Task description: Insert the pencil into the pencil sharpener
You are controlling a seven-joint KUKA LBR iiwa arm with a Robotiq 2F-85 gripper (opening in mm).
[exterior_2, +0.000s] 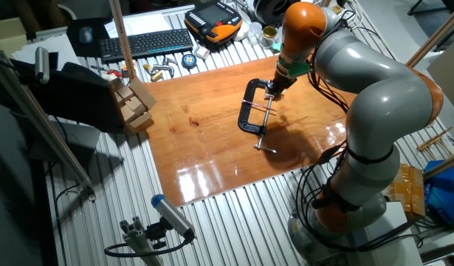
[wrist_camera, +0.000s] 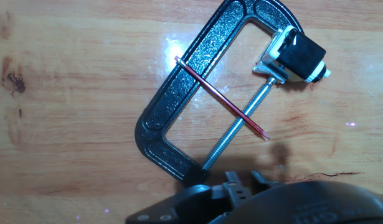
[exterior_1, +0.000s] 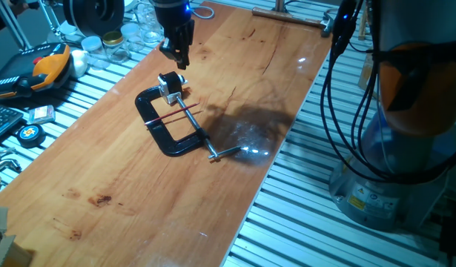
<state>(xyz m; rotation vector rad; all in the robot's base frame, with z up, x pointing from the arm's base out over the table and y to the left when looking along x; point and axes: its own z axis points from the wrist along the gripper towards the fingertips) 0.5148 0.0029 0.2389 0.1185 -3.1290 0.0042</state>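
Pencil (wrist_camera: 222,102) — light, thin, probably snappable — lies across the clamp (wrist_camera: 172,106); grip mid-shaft. Gripper (exterior_1: 176,53) state: cannot tell.

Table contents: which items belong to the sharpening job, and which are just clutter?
Job:
pencil, lying across the clamp
pencil sharpener, held in the clamp
hand, above them

Lying about:
keyboard
glass jars
tape measure
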